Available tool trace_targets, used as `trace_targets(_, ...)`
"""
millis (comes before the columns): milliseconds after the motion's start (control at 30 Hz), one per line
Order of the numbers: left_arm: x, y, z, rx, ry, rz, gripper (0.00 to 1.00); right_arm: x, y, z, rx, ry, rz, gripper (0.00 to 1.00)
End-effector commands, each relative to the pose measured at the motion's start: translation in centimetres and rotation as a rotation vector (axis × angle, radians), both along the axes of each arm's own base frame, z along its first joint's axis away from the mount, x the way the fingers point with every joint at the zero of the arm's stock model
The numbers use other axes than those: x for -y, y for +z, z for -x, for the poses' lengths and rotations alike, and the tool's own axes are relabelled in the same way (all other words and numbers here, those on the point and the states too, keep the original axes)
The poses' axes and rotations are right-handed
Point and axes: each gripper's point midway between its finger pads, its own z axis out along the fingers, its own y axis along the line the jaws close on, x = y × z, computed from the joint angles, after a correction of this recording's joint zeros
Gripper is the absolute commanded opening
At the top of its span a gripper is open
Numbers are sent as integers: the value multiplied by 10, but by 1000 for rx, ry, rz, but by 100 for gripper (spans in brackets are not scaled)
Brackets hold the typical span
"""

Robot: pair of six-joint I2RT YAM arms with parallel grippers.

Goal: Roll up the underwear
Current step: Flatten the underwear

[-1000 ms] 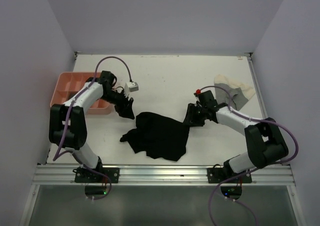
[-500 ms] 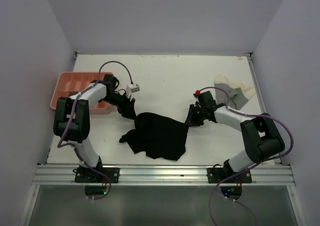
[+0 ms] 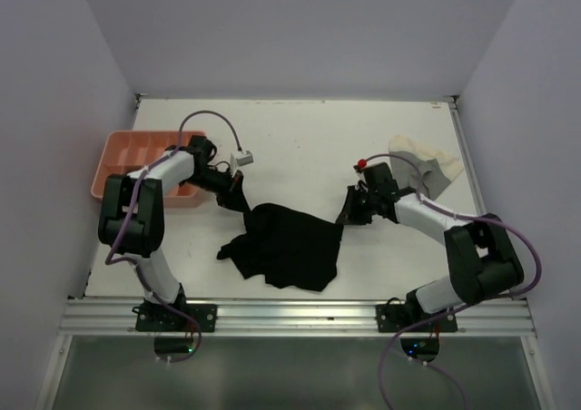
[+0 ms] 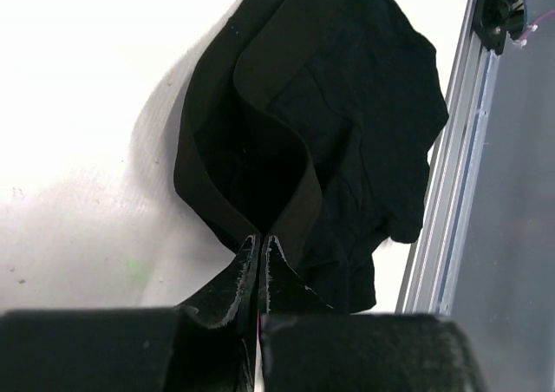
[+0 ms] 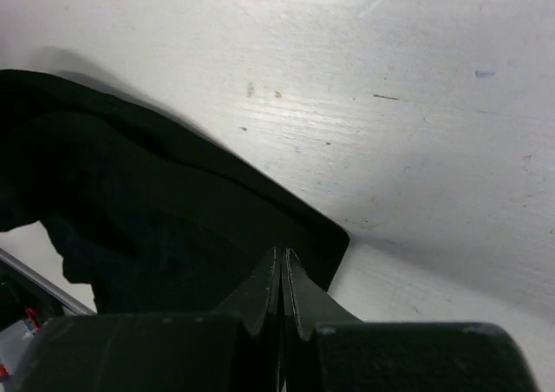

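Both pairs of fingers have pinched together since a second ago. The left gripper (image 4: 261, 241) clamps a waistband fold of the black underwear (image 3: 290, 247), and the right gripper (image 5: 283, 255) clamps its opposite edge. The garment lies crumpled mid-table (image 3: 300, 138). Cream underwear (image 3: 427, 167) lies far right, and a pink tray (image 3: 116, 156) sits far left.

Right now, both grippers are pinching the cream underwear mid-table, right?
Not quite: the left gripper and right gripper pinch the black underwear in the middle, as the top view shows; the cream underwear lies apart at the right.
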Motion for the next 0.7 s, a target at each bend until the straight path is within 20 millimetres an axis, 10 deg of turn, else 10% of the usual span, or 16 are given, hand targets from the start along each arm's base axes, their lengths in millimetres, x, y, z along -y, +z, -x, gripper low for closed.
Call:
trace_targets(0,9,28,-25,107,6,67,0,-2,44,-14,147,48,-45,0)
trace_targets(233,-11,61,-77,378,189,-66,0,9,109,-18,307,117,-24,0)
trace_targets(333,-17,68,-92,447,235,-115,0,17,95,-17,256,101,39,0)
trace_targets(467,-22,48,-91,413,247,-190,0,18,64,-15,117,-2,38,27)
trace_targets(667,-19,28,-85,416,274,-261,0,19,44,-29,95,-139,28,31)
